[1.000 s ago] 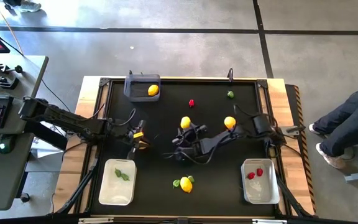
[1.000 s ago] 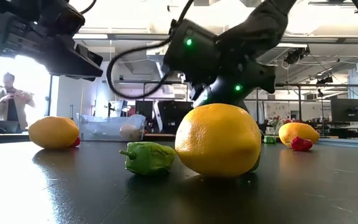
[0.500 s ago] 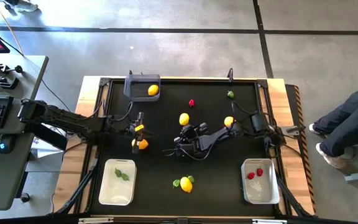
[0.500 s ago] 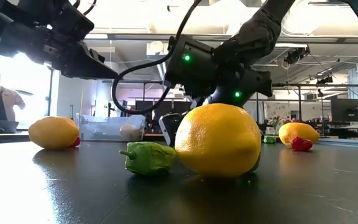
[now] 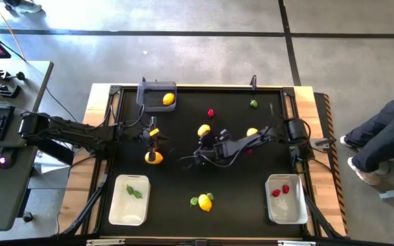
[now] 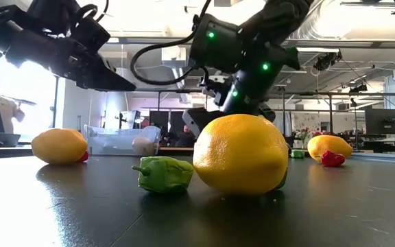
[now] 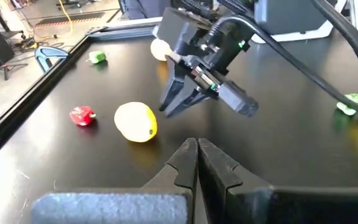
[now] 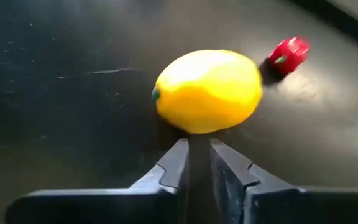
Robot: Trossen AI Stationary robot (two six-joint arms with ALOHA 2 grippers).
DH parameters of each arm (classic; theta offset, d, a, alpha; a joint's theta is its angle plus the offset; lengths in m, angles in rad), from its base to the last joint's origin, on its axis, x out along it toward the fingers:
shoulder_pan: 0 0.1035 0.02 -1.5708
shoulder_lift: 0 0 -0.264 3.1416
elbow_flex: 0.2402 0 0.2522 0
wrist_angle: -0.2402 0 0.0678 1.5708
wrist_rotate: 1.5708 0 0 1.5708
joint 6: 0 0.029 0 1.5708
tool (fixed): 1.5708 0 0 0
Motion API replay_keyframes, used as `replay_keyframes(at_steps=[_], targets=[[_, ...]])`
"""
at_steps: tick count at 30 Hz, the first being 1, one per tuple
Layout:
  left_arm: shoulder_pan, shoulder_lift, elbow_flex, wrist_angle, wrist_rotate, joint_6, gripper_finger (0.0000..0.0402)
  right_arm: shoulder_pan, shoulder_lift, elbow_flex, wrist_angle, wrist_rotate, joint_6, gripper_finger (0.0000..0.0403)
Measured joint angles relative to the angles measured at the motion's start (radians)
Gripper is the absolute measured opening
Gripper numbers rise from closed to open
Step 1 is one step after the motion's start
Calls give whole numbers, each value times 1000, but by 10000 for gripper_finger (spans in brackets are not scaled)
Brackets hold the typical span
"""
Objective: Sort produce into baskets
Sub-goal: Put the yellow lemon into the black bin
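Observation:
My right gripper [image 8: 197, 149] hovers shut just short of a yellow lemon [image 8: 207, 90] that lies on the black mat at mid-table [image 5: 203, 130]. A red strawberry piece [image 8: 289, 53] lies beyond the lemon. Nothing is between the right gripper's fingers. My left gripper [image 7: 197, 149] is shut and empty at the table's left [image 5: 157, 135], pointing toward the right gripper [image 7: 165, 110]. Another lemon [image 5: 154, 158] rests on the mat just nearer than the left gripper. The dark grey basket [image 5: 149, 96] at the far left holds one lemon [image 5: 168, 98].
A white basket [image 5: 120, 208] at the near left holds green pieces. Another white basket [image 5: 289, 212] at the near right holds red pieces. A lemon with green pieces [image 5: 204, 201] lies near the front edge. A further lemon [image 5: 252, 132] lies by the right arm, and a green piece [image 5: 253, 104] lies far right.
My right gripper has shut from wide open with nothing between its fingers. It has risen and drawn toward the far edge, just short of the mid-table lemon. My left gripper has swung toward the far edge, away from the lemon near it, which stays put.

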Motion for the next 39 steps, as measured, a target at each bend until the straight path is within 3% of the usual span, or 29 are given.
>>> replay_keyframes(at_steps=[3, 10, 14, 17, 20, 23, 31, 35, 39], targets=[[0, 0, 0, -10, 3, -1, 0, -9, -4, 0, 10, -50, 17, 85], [0, 0, 0, -19, 4, -8, 0, -38, -3, 0, -5, -40, 199, 192], [0, 0, 0, -22, 4, -8, 0, -70, -2, 0, -9, -40, 144, 244], [0, 2, 0, -24, 4, -8, 0, -90, -2, 0, -28, -58, 77, 252], [0, 9, 0, -32, 4, -8, 0, -109, -2, 0, -52, -81, 28, 235], [0, 21, 0, -31, 4, -7, 0, -124, -2, 0, -71, -94, 3, 193], [0, 38, 0, -26, 4, -4, 0, -161, -2, 0, -24, -79, -119, 15], [0, 38, 0, -26, 4, -4, 0, -177, -3, 0, 11, -85, -196, 24], [0, 38, 0, -28, 4, -1, 0, -190, -41, 0, -68, -86, -215, 28]])
